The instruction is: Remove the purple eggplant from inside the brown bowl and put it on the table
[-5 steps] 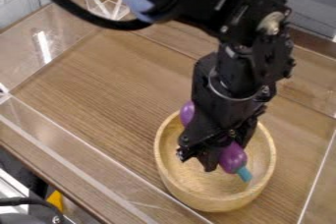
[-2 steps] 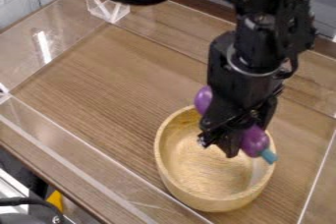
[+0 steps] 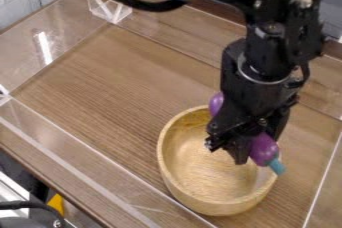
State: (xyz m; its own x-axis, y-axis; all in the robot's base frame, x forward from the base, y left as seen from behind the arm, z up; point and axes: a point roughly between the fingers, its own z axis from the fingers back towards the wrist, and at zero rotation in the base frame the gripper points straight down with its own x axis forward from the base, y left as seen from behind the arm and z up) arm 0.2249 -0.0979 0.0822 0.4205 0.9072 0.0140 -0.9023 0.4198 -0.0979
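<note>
Currently, the gripper (image 3: pixel 258 152) is clamping the purple eggplant (image 3: pixel 263 148), holding it above the brown bowl (image 3: pixel 187 177) interior, clearing the rim before table (image 3: pixel 120 82) placement.

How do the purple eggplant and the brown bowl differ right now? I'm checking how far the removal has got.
The purple eggplant hangs in the shut gripper, lifted over the far right rim; the brown bowl rests on the table. The eggplant is small, elongated and glossy purple with a teal stem tip; the bowl is wide, round, matte tan wood. The bowl now looks empty. Both sit at the table's near right corner.
</note>
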